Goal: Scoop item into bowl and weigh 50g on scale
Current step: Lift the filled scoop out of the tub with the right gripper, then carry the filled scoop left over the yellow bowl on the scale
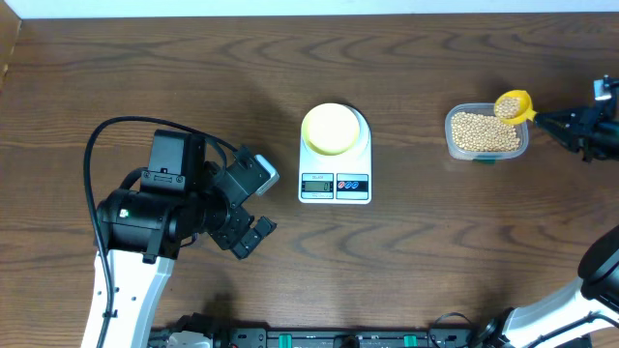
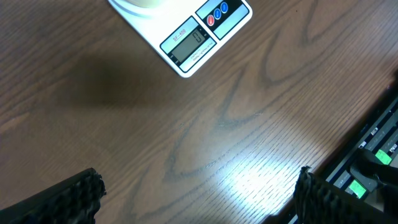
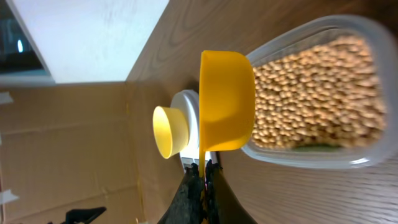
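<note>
The pale yellow bowl (image 1: 334,129) sits on the white scale (image 1: 335,186) at mid-table; both also show in the right wrist view, the bowl (image 3: 169,132) on the scale (image 3: 189,102). Beige beans (image 1: 482,131) fill a clear container (image 1: 453,145) at the right. My right gripper (image 1: 539,119) is shut on the handle of a bright yellow scoop (image 1: 514,104), which holds beans over the container's far right corner. The right wrist view shows the gripper (image 3: 204,180), the scoop (image 3: 227,102) and the beans (image 3: 317,87). My left gripper (image 1: 263,203) hangs open and empty, left of the scale (image 2: 199,37).
The left wrist view shows bare wood between the fingers (image 2: 68,199) and a black rail with green tags (image 2: 373,162) along the table's front edge. A cardboard wall (image 3: 68,155) stands at the far left. The right arm (image 1: 595,130) reaches in from the right edge.
</note>
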### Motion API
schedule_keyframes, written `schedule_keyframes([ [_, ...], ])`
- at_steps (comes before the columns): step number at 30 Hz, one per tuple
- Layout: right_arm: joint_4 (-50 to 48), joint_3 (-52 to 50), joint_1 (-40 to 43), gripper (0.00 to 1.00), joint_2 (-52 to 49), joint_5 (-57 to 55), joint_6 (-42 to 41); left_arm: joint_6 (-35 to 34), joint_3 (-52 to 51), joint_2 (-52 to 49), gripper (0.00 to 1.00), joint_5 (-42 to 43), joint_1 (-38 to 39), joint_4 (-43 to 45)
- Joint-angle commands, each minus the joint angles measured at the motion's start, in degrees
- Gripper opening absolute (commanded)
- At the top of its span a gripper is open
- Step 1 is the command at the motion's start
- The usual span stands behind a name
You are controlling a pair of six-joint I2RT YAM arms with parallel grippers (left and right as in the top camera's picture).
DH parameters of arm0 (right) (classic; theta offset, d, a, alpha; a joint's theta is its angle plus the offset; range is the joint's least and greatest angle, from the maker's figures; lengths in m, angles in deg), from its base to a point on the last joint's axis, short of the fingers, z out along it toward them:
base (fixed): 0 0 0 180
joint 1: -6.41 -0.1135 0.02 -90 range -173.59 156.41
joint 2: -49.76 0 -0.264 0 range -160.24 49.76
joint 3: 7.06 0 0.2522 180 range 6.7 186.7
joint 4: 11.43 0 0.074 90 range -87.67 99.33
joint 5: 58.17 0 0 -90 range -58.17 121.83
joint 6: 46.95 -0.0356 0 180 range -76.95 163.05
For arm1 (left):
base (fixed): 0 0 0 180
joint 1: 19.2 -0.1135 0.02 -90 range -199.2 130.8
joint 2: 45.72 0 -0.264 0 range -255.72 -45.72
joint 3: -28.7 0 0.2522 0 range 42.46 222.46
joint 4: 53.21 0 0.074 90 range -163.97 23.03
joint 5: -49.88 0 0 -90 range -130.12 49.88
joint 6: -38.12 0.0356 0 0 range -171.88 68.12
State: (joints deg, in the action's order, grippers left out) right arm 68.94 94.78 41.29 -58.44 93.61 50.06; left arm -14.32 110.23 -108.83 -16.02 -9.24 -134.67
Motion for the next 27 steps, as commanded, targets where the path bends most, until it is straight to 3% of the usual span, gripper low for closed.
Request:
schedule_keyframes([
  [1,0.0,0.6,-3.5,0.01,-0.1,3.3,1.4,0.6,0.7,0.3,1.00,0.9,-0.2,-0.2],
  [11,-1.6,0.6,-15.6,0.01,-0.1,3.3,-0.8,0.6,0.7,0.3,1.00,0.9,-0.2,-0.2],
  [27,-13.5,0.6,-31.0,0.01,-0.1,3.2,-10.0,0.6,0.7,0.3,1.00,0.9,-0.2,-0.2],
])
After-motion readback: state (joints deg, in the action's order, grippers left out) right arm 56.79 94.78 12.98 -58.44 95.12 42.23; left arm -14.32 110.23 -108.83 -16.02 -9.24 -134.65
